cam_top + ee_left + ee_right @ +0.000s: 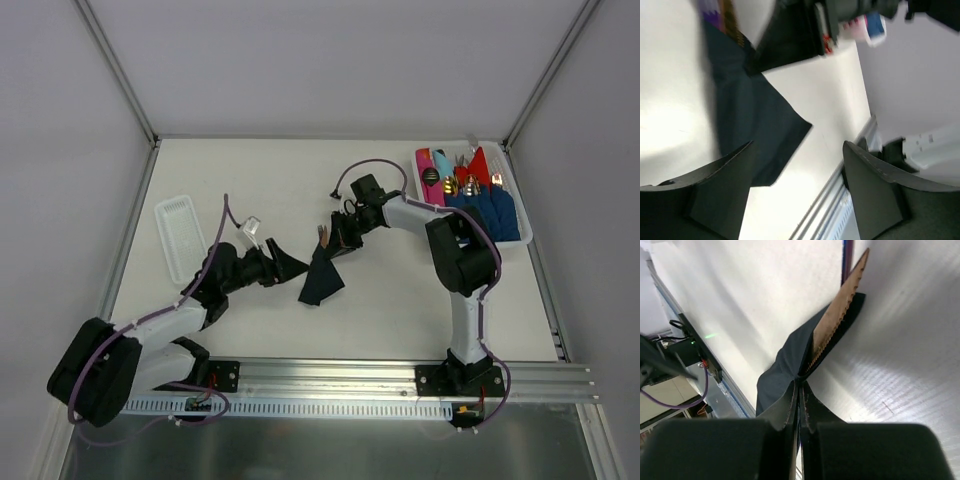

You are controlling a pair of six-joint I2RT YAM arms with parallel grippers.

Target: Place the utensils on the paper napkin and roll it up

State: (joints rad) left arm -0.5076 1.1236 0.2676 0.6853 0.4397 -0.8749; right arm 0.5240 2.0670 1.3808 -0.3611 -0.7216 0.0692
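The near-black paper napkin [322,280] lies crumpled and partly lifted at the table's middle; it also shows in the left wrist view [750,120] and the right wrist view [782,365]. A brown serrated knife [840,315] and a purple utensil [846,260] lie in its fold, and the knife tip shows from above [323,237]. My right gripper [801,385] is shut on the napkin's upper edge, at the knife's near end [345,235]. My left gripper [285,265] is open just left of the napkin, its jaws empty [797,185].
A white tray [524,238] at the back right holds blue, red and pink rolled napkins and several utensils. A clear plastic tray [180,235] lies at the left. A metal rail [340,375] runs along the near edge.
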